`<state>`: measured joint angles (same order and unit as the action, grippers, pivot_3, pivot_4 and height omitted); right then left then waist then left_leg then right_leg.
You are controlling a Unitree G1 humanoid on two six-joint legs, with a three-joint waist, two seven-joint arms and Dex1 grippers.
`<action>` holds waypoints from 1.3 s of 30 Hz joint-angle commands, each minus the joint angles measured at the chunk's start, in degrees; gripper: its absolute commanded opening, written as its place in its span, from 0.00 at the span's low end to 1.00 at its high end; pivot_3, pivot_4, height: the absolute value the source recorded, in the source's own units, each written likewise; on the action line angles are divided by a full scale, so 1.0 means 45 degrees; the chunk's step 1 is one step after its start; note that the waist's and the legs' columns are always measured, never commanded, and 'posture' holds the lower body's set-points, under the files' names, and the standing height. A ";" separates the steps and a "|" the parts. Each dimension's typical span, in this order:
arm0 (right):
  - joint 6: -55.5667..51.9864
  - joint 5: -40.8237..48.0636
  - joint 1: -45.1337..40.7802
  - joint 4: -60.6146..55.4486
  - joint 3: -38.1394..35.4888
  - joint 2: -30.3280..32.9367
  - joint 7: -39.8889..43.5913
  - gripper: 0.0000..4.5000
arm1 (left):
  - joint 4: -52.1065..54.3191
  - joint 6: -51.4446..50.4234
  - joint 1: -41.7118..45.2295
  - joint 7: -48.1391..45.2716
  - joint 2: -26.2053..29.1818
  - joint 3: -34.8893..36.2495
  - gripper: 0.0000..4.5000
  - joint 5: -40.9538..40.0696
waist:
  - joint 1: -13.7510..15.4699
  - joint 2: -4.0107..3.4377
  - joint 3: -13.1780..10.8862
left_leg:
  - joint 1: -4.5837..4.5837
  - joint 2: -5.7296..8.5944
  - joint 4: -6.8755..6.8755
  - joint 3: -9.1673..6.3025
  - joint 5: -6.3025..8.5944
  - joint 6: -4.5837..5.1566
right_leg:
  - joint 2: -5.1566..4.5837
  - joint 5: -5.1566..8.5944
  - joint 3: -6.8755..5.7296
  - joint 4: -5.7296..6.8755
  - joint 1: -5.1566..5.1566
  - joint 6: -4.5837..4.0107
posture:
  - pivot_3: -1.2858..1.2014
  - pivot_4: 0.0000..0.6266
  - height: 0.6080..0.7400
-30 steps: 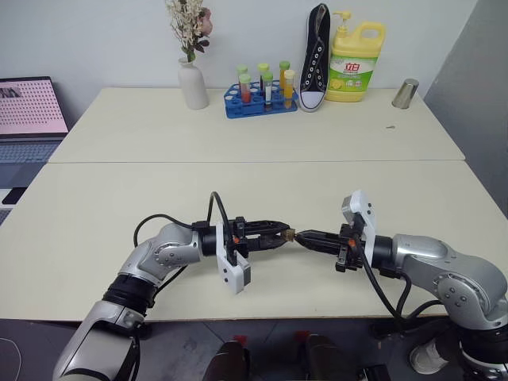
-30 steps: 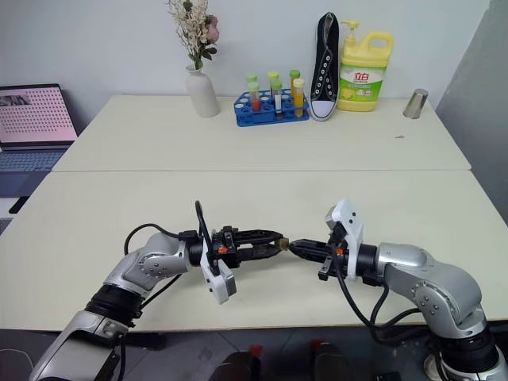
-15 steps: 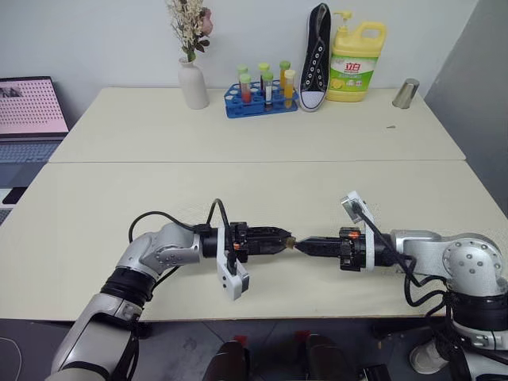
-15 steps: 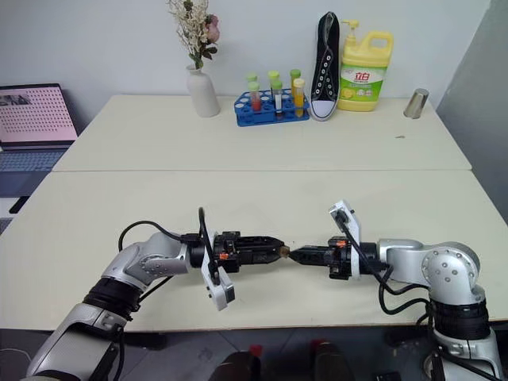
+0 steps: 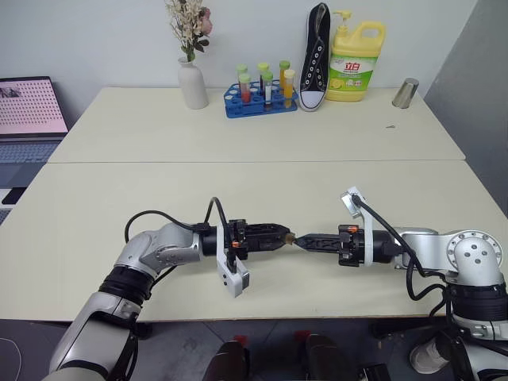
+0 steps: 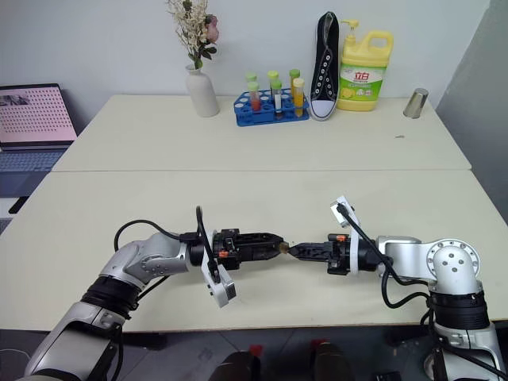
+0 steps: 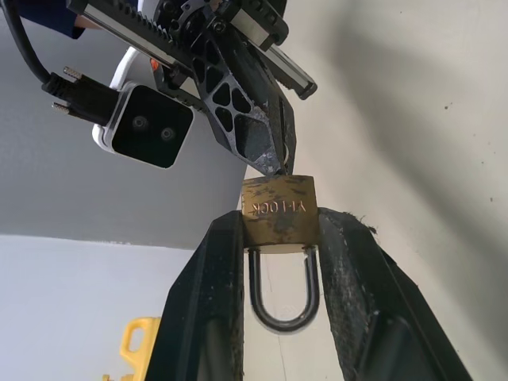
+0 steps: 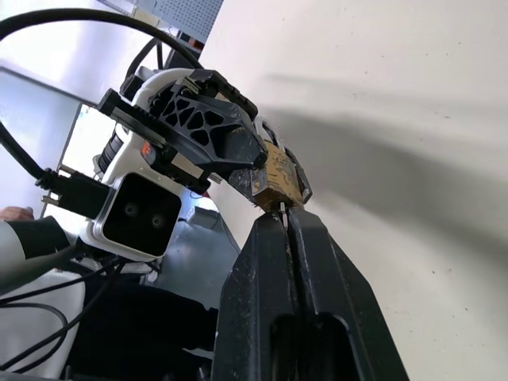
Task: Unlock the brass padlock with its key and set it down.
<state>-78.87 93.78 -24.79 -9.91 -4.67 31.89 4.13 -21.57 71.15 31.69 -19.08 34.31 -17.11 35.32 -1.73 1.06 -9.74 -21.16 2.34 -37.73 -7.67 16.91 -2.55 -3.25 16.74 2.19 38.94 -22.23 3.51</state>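
Observation:
Just above the near table's front, my two grippers meet tip to tip. My left gripper (image 5: 279, 236) is shut on the brass padlock (image 7: 279, 209), clamping its body between both fingers. The silver shackle (image 7: 283, 305) is closed and points back toward the wrist. My right gripper (image 5: 302, 240) is shut on the key (image 8: 282, 209), a thin sliver of metal at its tips. The key's end touches the padlock's (image 8: 281, 179) keyhole face. How deep the key sits is hidden.
Along the far table's back stand a vase of flowers (image 5: 192, 83), a blue test tube rack (image 5: 260, 100), a black shoe (image 5: 315, 55), a yellow detergent bottle (image 5: 355, 62) and a metal cup (image 5: 406, 93). A laptop (image 5: 30, 107) sits at the left edge.
My right wrist has rolled about its own line, swinging its white camera mount round, and its elbow has shifted. Both grippers stay tip to tip at the padlock.

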 commanded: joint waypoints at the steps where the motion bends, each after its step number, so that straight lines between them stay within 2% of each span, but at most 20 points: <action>1: 0.0594 0.2038 -0.0359 -0.0279 0.0602 0.0020 -0.0417 0.00 | 0.0148 -0.0163 0.0232 0.0284 -0.0019 -0.0062 0.21 0.0230 | -0.0001 0.0000 0.0000 | -0.0001 -0.0001 0.0000 0.0000 0.0000 0.0001 | 0.0000 0.0000 0.0000 0.0000 0.0000 0.0000 | 0.52 0.24 1.00; 6: 0.0968 0.2376 -0.0461 -0.0544 0.1191 0.0503 -0.0601 0.00 | 0.0151 -0.0236 0.0216 0.0404 0.0043 -0.0142 0.21 0.0207 | -0.0001 0.0000 0.0000 | -0.0003 -0.0004 0.0000 0.0000 0.0001 0.0002 | 0.0000 0.0000 0.0000 0.0000 -0.0001 0.0000 | 0.52 0.24 1.00; 10: 0.1073 0.1643 -0.0539 -0.0901 0.1459 0.0673 -0.0160 0.00 | 0.0161 -0.0318 0.0190 0.0414 0.0068 -0.0151 0.21 0.0153 | 0.0001 -0.0001 0.0000 | -0.0004 -0.0004 0.0000 -0.0004 0.0001 0.0003 | 0.0000 0.0000 -0.0002 -0.0001 -0.0001 0.0000 | 0.52 0.24 1.00; 15: 0.1094 -0.1224 -0.0357 -0.2438 0.1766 0.1664 0.2368 0.38 | 0.0154 -0.0588 0.0134 0.0417 0.0080 -0.0149 0.21 -0.0032 | 0.0014 -0.0006 -0.0002 | -0.0013 -0.0006 -0.0001 -0.0008 0.0003 0.0005 | -0.0002 0.0000 -0.0005 -0.0003 -0.0006 0.0000 | 0.52 0.24 1.00; 21: 0.3936 -0.6489 0.0297 -0.3895 0.2848 0.3630 0.6452 0.86 | 0.0259 -0.0871 0.0064 0.0296 0.0102 -0.0285 0.21 -0.0460 | 0.0016 -0.0005 -0.0002 | -0.0019 0.0006 -0.0004 -0.0009 0.0003 0.0005 | -0.0001 0.0002 -0.0019 -0.0012 -0.0010 0.0004 | 0.52 0.24 1.00; 23: 0.5134 -0.7894 0.0632 -0.4109 0.2898 0.3737 0.6908 0.86 | 0.0287 -0.0930 0.0072 0.0282 0.0102 -0.0301 0.21 -0.0537 | 0.0009 -0.0005 -0.0003 | -0.0019 0.0006 -0.0004 -0.0006 0.0003 0.0005 | -0.0001 0.0002 -0.0019 -0.0013 -0.0011 0.0004 | 0.52 0.24 1.00; 27: 0.6065 -0.9064 0.0882 -0.4156 0.2820 0.3052 0.6949 0.86 | 0.0329 -0.1000 0.0090 0.0241 0.0092 -0.0370 0.21 -0.0691 | -0.0013 -0.0005 -0.0003 | -0.0016 0.0004 -0.0003 -0.0001 0.0003 0.0004 | 0.0001 0.0002 -0.0016 -0.0012 -0.0013 0.0004 | 0.52 0.24 1.00; 33: 0.5823 -0.9087 0.0784 -0.3855 0.2485 0.1507 0.6397 0.86 | 0.0306 -0.1001 0.0177 0.0242 0.0071 -0.0495 0.21 -0.0815 | 0.0014 -0.0004 -0.0003 | -0.0018 0.0000 -0.0004 -0.0007 0.0002 0.0003 | -0.0002 0.0001 -0.0013 -0.0012 -0.0011 0.0003 | 0.52 0.24 1.00; 39: 0.5405 -0.9078 0.0503 -0.3540 0.2374 0.0696 0.6250 0.86 | 0.0276 -0.1006 0.0222 0.0274 0.0049 -0.0549 0.21 -0.0833 | 0.0009 -0.0005 -0.0003 | -0.0016 0.0004 -0.0003 -0.0008 0.0002 0.0003 | -0.0002 0.0001 -0.0014 -0.0012 -0.0012 0.0002 | 0.52 0.24 1.00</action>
<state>-54.46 52.61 -21.41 -25.30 7.51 35.49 32.36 -21.35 66.53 31.75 -18.22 34.58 -19.83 33.54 -1.69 1.03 -9.75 -21.24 2.36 -37.74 -7.70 16.91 -2.53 -3.26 16.75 2.12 38.89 -22.29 3.52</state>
